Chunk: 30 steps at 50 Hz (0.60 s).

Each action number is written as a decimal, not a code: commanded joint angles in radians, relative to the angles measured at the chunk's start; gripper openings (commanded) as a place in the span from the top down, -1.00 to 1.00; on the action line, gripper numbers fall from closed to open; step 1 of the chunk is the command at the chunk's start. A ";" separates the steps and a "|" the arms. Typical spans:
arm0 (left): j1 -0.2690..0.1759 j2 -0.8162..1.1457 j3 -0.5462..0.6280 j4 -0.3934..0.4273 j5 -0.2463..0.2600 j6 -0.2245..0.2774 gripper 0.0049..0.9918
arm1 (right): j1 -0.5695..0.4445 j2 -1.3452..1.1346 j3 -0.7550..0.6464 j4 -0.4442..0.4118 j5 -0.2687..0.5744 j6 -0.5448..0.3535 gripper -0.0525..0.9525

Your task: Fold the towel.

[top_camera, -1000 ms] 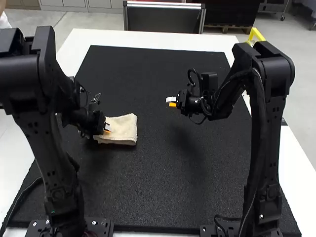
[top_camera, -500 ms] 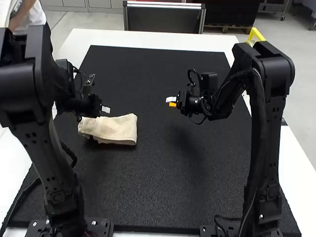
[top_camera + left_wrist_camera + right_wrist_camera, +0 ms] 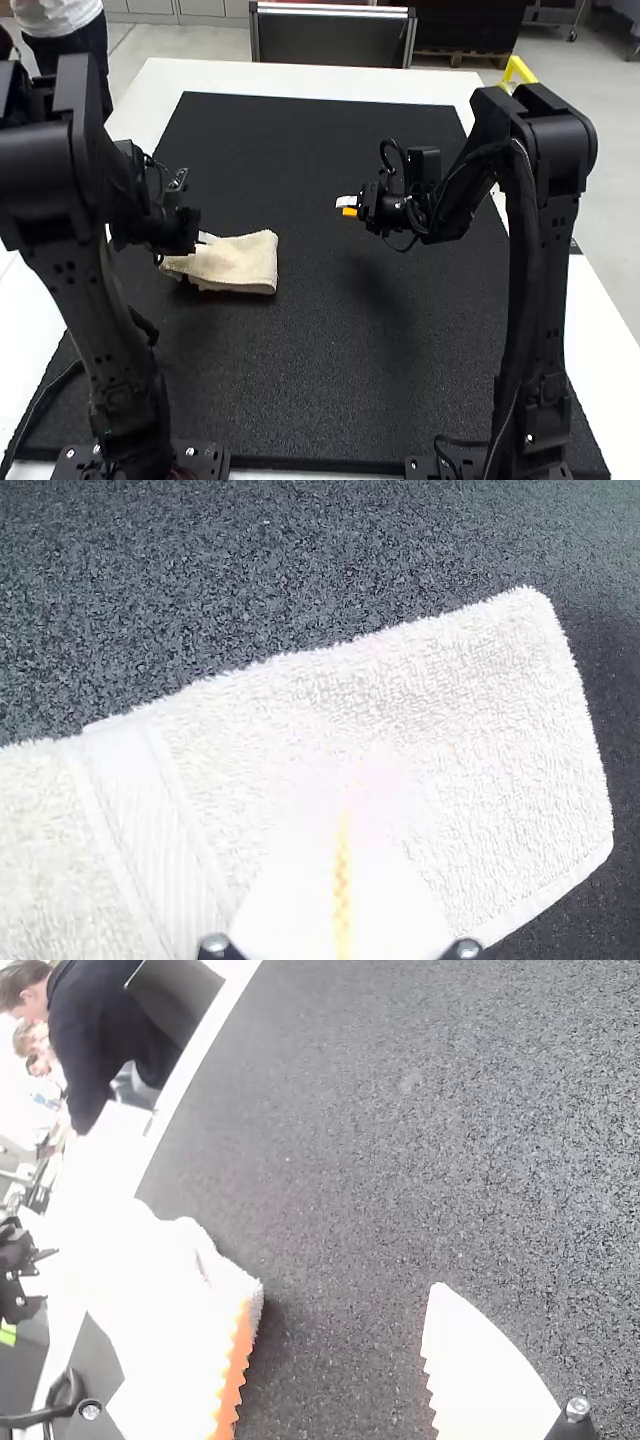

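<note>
The white desk is the largest thing, with a broad black mat covering much of its top. Over it stand the two dark arms: the left arm bends above the left side of the mat, and the right arm bends over the right side, well apart from the other.

Next comes the cream towel, lying on the left part of the mat, below and beside the left hand. It seems folded into a short strip, its longer way running across the mat, though how many times it is folded I cannot tell. The left wrist view shows its fuzzy pile and a smoother ribbed band crossing it.

The left hand is clenched, its white fingers together with a line of orange between them, over the towel. Whether any cloth is pinched in them I cannot tell.

The right hand is released, above the mat and to the right of the towel. In the right wrist view its fingers stand partly apart, orange padding along one, nothing between them but a view of the mat.
</note>
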<state>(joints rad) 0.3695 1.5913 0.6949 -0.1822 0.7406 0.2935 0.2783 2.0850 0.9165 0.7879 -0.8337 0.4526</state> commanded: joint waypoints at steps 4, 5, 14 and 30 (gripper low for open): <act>0.031 0.036 -0.006 0.013 0.009 0.019 0.96 | -0.014 0.017 -0.004 0.008 -0.001 -0.012 0.06; 0.032 0.042 -0.008 0.015 0.009 0.022 0.96 | -0.014 0.017 -0.004 0.008 -0.001 -0.012 0.06; 0.039 0.099 -0.025 0.016 0.011 0.056 0.96 | -0.022 0.017 -0.005 0.008 -0.001 -0.012 0.06; 0.040 0.142 -0.037 0.053 0.009 0.081 0.96 | -0.025 0.017 -0.007 0.008 -0.001 -0.012 0.06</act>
<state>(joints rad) 0.3992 1.7233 0.6632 -0.1410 0.7410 0.3523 0.2783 2.0846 0.9165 0.7879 -0.8337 0.4522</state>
